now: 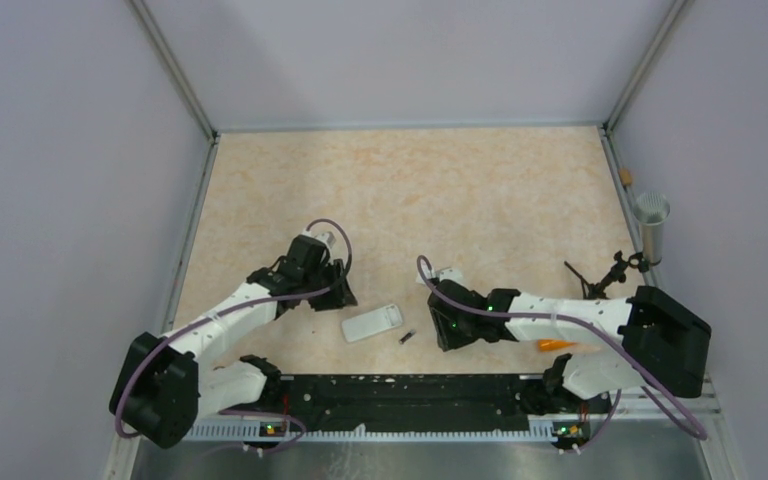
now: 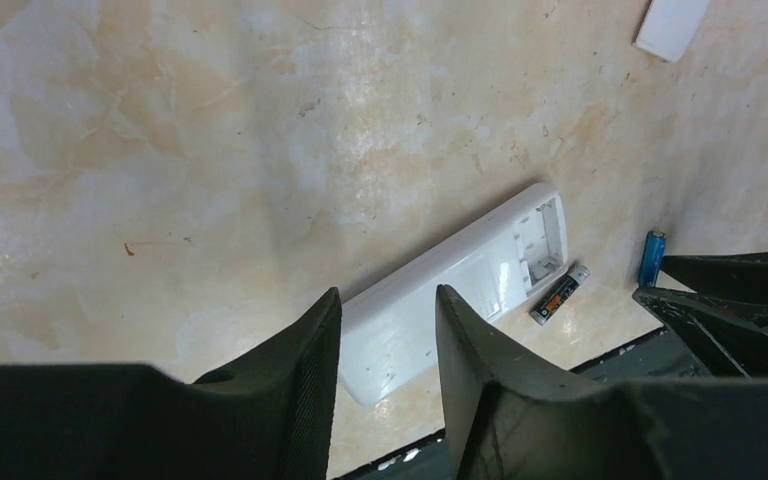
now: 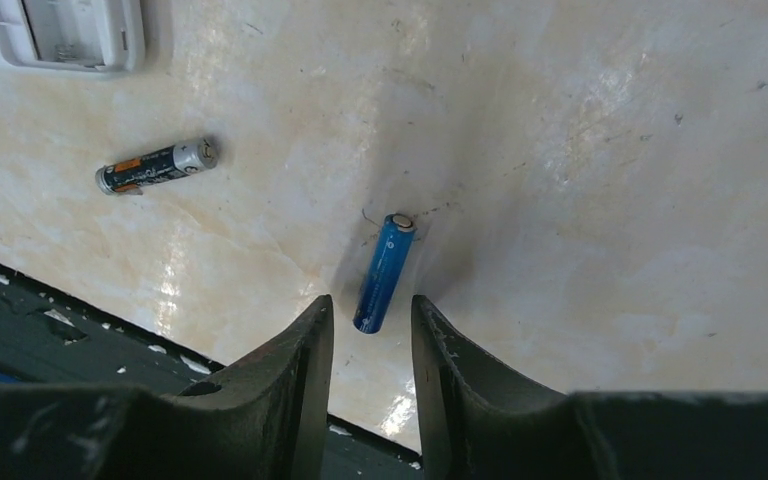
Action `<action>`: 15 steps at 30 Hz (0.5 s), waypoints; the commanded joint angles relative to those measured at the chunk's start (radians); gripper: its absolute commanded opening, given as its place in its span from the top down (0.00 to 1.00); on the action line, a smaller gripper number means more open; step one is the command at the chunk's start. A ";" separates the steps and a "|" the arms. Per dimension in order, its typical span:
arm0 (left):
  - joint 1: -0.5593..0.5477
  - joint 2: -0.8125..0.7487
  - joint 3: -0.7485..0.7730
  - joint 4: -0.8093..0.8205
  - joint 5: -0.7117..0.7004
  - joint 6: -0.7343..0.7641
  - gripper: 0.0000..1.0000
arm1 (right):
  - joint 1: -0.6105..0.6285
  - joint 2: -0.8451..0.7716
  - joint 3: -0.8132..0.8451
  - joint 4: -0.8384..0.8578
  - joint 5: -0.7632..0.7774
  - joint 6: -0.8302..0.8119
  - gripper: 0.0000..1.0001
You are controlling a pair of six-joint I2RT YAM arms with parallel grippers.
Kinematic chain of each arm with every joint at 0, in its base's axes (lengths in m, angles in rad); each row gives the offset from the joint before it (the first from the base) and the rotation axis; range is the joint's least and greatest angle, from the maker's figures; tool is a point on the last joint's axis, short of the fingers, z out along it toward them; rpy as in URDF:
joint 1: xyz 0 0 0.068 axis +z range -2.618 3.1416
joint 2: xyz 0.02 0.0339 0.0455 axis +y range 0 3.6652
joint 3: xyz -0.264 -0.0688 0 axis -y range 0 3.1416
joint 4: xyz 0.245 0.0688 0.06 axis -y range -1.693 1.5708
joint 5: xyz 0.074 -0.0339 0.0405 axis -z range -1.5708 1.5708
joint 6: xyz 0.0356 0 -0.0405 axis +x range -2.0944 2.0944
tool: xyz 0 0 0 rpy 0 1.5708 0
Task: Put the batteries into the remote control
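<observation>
One remote control [image 2: 460, 290] lies back-up on the table [image 1: 410, 190] with its battery compartment [image 2: 540, 235] open; the left gripper [image 2: 388, 292] hangs, fingers parted, over its closed end. Two batteries lie outside the compartment: dark battery [image 2: 559, 295] just beside it, blue battery [image 3: 383, 272] ending between the parted fingers of the right gripper [image 3: 371, 298].
</observation>
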 commanded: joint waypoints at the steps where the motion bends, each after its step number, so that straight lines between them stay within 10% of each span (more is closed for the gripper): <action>1: -0.006 0.012 -0.018 0.042 -0.004 0.022 0.62 | 0.024 0.014 0.045 -0.021 0.038 0.030 0.67; 15: -0.107 0.152 -0.026 0.035 -0.072 0.018 0.86 | 0.047 0.037 0.073 -0.090 0.083 0.034 0.78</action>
